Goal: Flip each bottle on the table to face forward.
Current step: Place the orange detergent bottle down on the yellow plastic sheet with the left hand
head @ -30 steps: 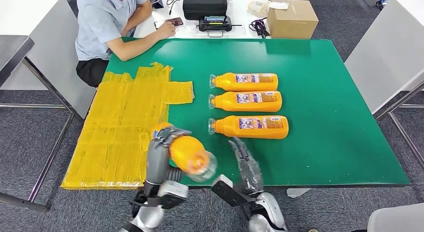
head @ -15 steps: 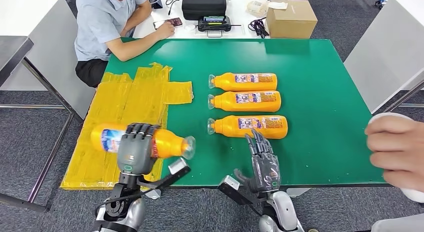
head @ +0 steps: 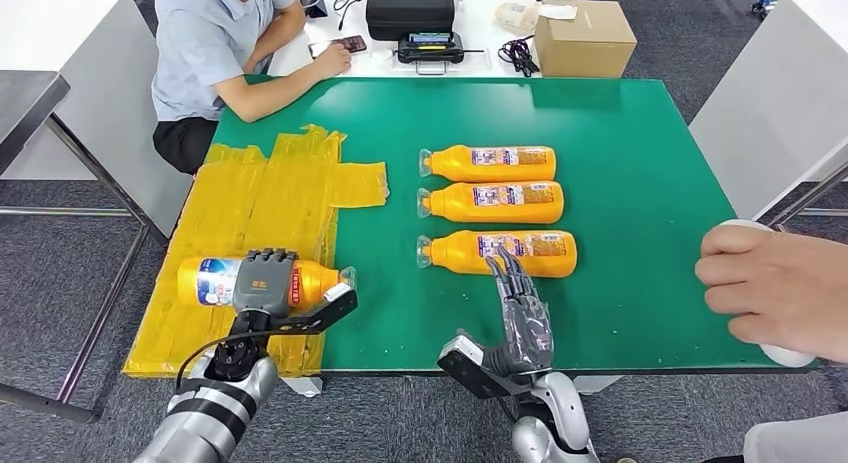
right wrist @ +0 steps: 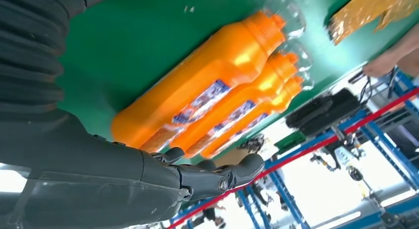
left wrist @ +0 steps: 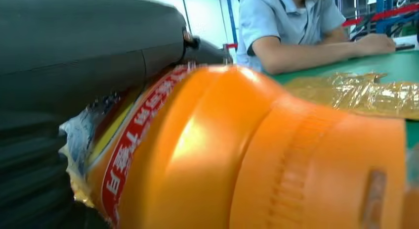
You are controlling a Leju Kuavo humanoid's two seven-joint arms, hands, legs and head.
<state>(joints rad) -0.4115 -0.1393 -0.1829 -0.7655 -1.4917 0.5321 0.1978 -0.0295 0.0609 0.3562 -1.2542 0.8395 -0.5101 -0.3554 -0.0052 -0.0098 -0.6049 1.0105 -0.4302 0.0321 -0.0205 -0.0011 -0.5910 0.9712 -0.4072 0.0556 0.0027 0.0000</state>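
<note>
Orange bottle [head: 262, 282] (blue-white label), sideways

Silver, ribbed forearms end in dark grey plastic hands: the left hand [head: 266, 282] and the right hand [head: 523, 321]. A black cable loops beside the left wrist.

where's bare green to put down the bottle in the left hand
Bare green mat lies right of the three bottles, and in a strip between the yellow sheet and their caps. It is crowded near the front edge, where the right hand hovers by the nearest bottle.
</note>
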